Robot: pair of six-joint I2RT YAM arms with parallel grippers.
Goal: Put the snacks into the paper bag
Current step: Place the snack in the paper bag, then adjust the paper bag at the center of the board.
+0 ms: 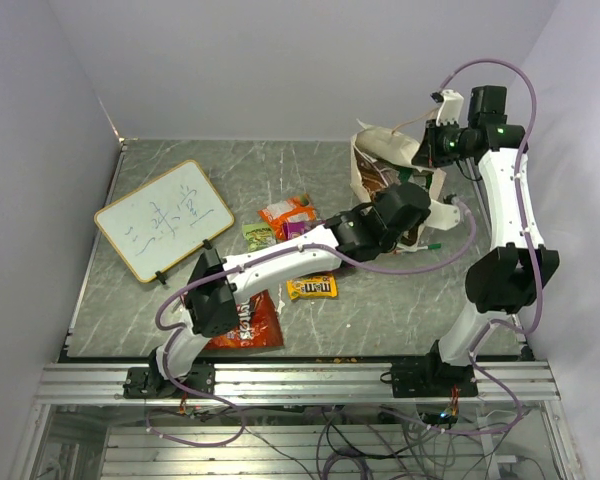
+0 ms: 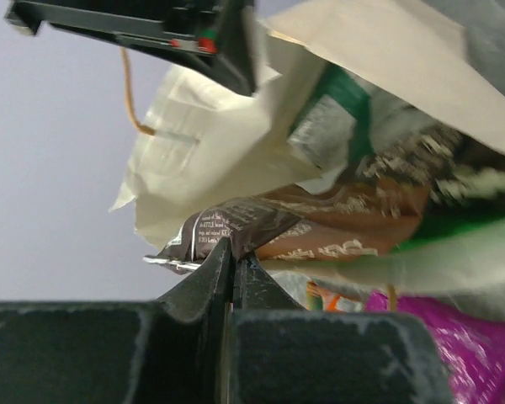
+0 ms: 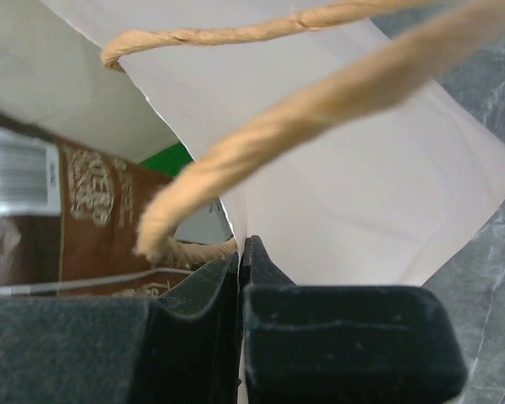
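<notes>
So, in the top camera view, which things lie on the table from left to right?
whiteboard → small green packet → yellow M&M's packet → paper bag

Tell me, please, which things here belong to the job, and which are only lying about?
Belong to the job:
paper bag
brown pouch
red Doritos bag
yellow M&M's packet
orange packet
small green packet

Only lying about:
whiteboard

Some packets are kept in the paper bag; the M&M's packet is laid left of it, the whiteboard farther left.
</notes>
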